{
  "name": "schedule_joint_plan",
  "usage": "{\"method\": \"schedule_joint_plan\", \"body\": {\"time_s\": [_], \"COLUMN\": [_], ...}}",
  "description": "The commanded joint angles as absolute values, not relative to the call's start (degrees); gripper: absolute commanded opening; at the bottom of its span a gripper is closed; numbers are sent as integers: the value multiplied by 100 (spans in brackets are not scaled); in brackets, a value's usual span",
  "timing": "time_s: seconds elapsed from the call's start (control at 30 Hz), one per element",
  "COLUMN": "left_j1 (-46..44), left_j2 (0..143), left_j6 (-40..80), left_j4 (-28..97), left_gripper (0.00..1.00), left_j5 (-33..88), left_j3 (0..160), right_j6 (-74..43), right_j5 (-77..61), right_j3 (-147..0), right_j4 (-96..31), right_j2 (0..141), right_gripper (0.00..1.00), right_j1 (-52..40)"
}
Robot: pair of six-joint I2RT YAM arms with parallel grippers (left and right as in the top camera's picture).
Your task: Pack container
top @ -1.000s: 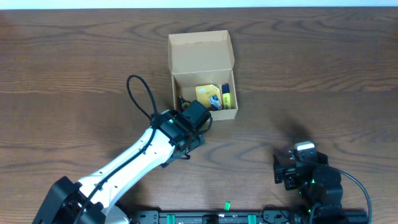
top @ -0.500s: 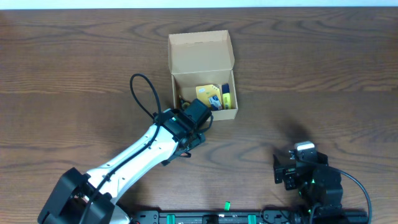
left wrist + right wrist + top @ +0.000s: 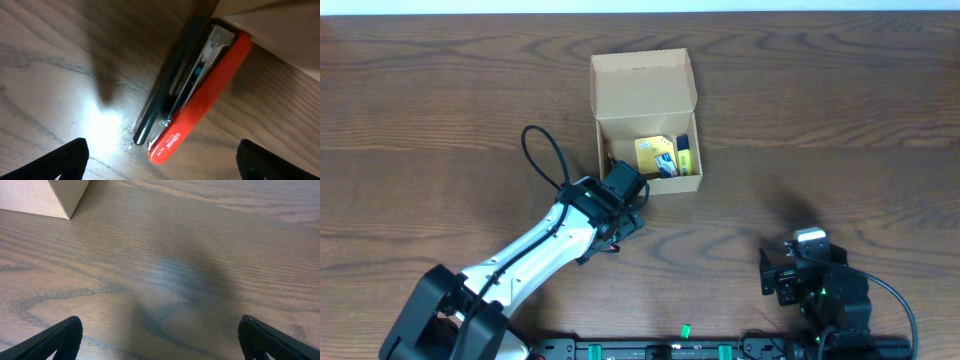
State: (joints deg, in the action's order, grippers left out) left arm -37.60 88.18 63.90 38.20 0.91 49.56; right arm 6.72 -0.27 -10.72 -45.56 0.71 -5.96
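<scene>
The container (image 3: 645,95) is a tan cardboard box standing open, its lid flap folded back. Inside lie a yellow pad (image 3: 653,150) and a yellow marker (image 3: 685,155). My left gripper (image 3: 623,183) hovers at the box's front-left corner. In the left wrist view it is open (image 3: 162,156), low over a red stapler (image 3: 205,95) lying on its side on the table, its far end against the box wall (image 3: 280,30). My right gripper (image 3: 775,275) rests open near the front right edge, with bare wood between its fingers (image 3: 160,337).
The brown wooden table (image 3: 840,120) spreads around the box. The left arm's black cable (image 3: 542,150) loops up left of the box. A corner of the box (image 3: 40,197) shows at the top left of the right wrist view.
The left gripper has shifted a little to the left, away from the box's front wall. The right arm has not moved.
</scene>
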Motion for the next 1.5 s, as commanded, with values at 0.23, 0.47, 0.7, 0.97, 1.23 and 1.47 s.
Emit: {"method": "schedule_joint_plan", "body": {"time_s": [0.23,0.47,0.7,0.97,1.23,1.47], "left_j1": [-3669,-3553,-3548,-3489,-3489,-3487], "left_j2": [8910,9078,9102,9430,9474,9487], "left_j6": [5846,5784,5509,5391,5221,5116], "left_j4": [3704,3632,3398,3393,3271,3177], "left_gripper": [95,95,95,95,96,100], "left_j5": [95,110,154,266,305,292], "left_j3": [4834,4807,4807,4807,4810,4807], "right_j6": [738,738,738,738,738,738], "right_j5": [-47,-49,-47,-47,-47,-47], "right_j3": [-1007,-1007,-1007,-1007,-1007,-1007], "right_j4": [-4582,-4582,-4582,-4582,-4582,-4582], "right_j2": [32,32,32,32,32,32], "right_gripper": [99,99,99,99,99,99], "right_j1": [-565,-565,-565,-565,-565,-565]}}
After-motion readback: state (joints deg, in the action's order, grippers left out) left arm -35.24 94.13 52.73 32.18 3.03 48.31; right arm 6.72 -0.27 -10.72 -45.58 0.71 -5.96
